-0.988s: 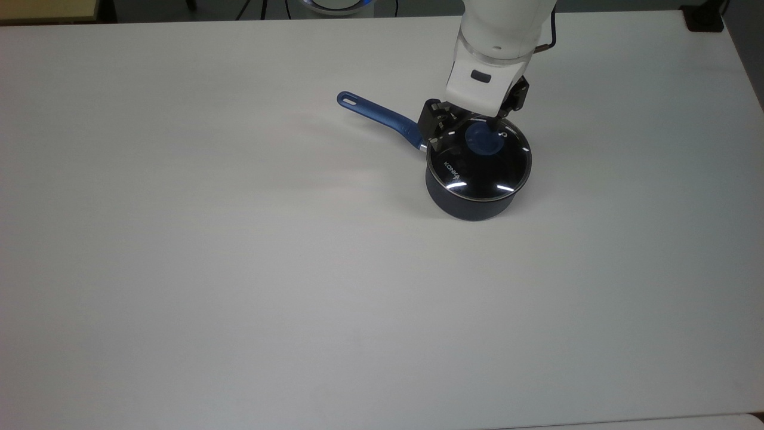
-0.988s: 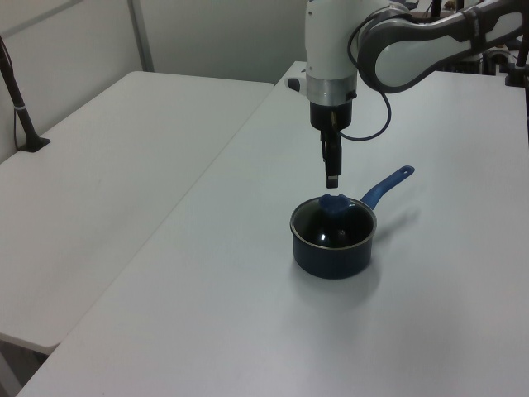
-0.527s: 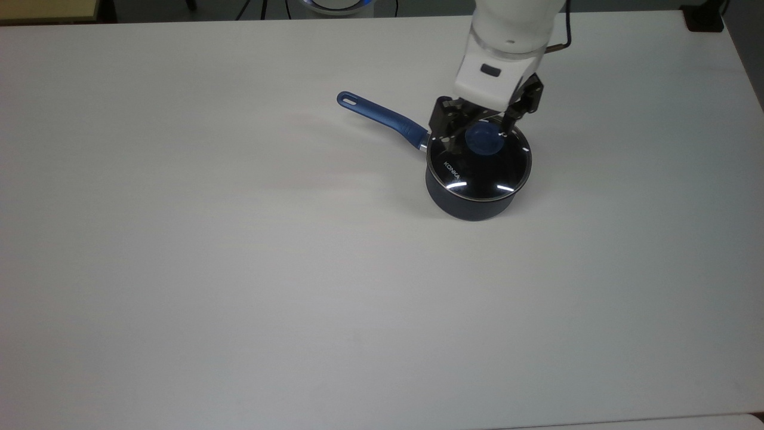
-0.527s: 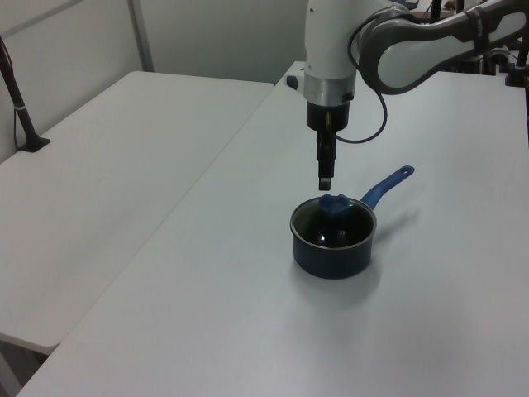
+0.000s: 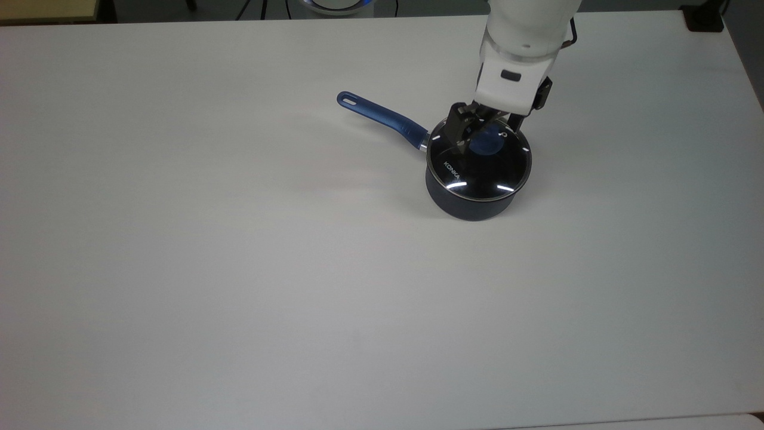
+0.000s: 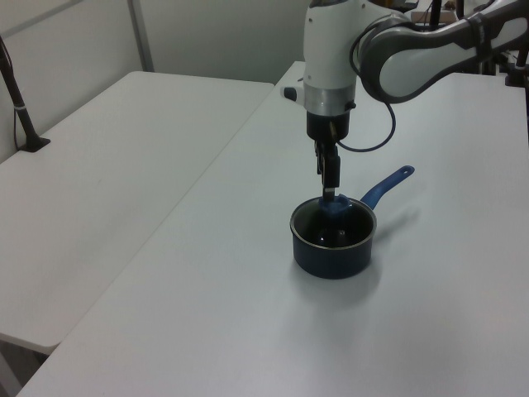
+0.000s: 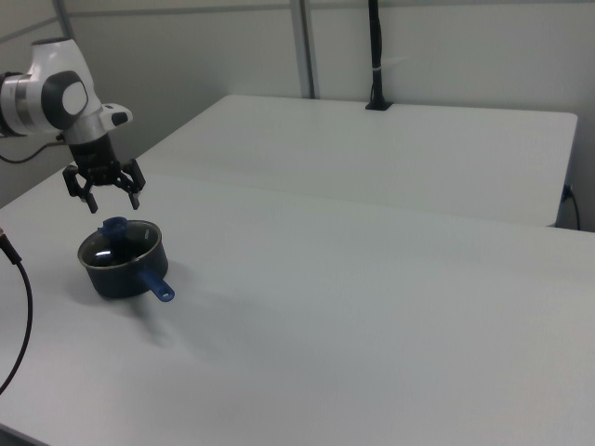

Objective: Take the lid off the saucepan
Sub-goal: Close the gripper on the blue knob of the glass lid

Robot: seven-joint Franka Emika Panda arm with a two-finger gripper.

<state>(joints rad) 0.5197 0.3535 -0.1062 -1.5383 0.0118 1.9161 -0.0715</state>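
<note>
The dark navy saucepan (image 5: 471,203) stands on the white table, its long blue handle (image 5: 382,117) pointing to the top view's upper left. The glass lid (image 5: 483,173) lies flat on the pan with its blue knob (image 5: 488,145) at the centre. My gripper (image 5: 486,128) hangs open just above the knob, one finger on each side, holding nothing. The right view shows the spread fingers (image 7: 77,197) of the gripper (image 7: 105,201) a short way over the knob (image 7: 114,226) and the saucepan (image 7: 121,265). From the left view, the gripper (image 6: 331,188) hangs directly over the lid (image 6: 333,227).
The white table (image 5: 239,269) is wide and bare around the pan. A second white table (image 6: 107,165) adjoins it in the left view, with a black post (image 6: 21,107) clamped at its edge. A black cable (image 6: 376,141) hangs from my wrist.
My gripper has shifted toward the top view's right, so it now hangs centred over the blue knob. Pan and lid have not moved.
</note>
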